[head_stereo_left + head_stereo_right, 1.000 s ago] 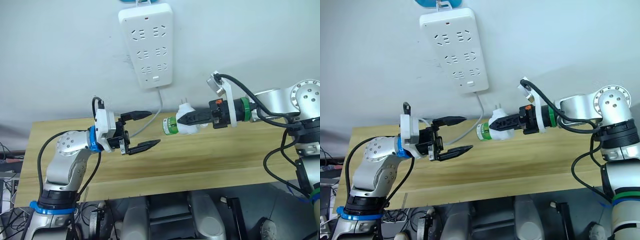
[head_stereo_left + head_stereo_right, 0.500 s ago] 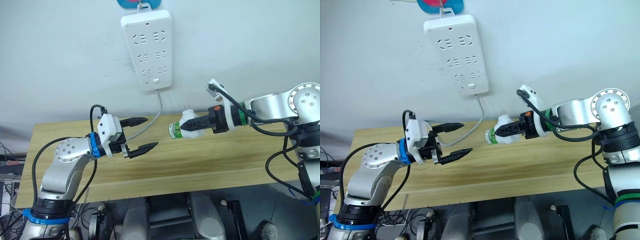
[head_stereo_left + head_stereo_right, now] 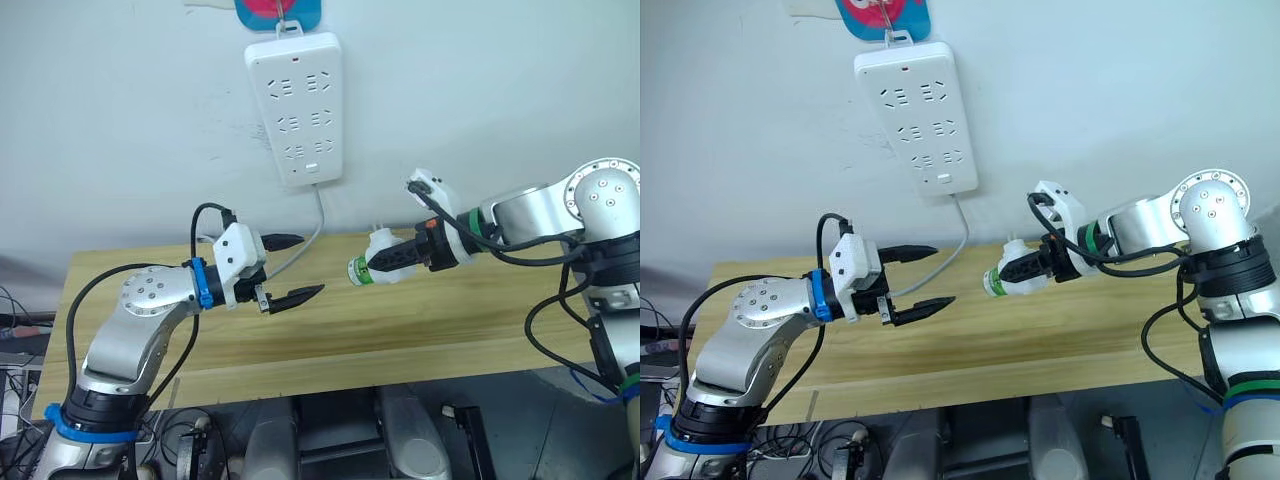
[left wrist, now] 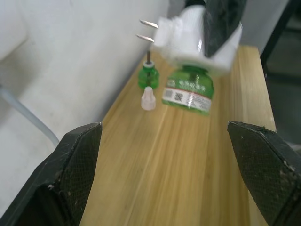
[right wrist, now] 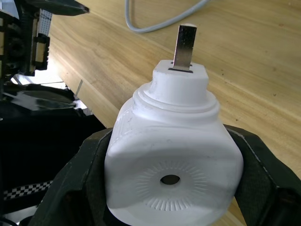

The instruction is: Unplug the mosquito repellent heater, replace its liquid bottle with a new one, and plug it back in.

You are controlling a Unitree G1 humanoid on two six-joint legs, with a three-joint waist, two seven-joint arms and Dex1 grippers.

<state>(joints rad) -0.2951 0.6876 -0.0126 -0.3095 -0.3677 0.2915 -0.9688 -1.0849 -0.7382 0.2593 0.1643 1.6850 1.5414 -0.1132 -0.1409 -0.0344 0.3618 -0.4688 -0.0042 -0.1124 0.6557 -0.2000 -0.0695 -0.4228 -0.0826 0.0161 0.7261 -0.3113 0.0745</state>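
A: Pinching the mosquito repellent heater (image 3: 384, 257), the right gripper (image 3: 393, 262) holds it in the air above the wooden table (image 3: 440, 320), its liquid bottle (image 4: 188, 92) screwed in.

B: And the left gripper (image 3: 298, 268)?

A: Spread wide, empty, facing that bottle. The new one (image 4: 147, 76) stands by the wall.

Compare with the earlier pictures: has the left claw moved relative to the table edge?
Yes. The left claw, open, has come down slightly over the wooden table, facing the mosquito repellent heater in the right claw.
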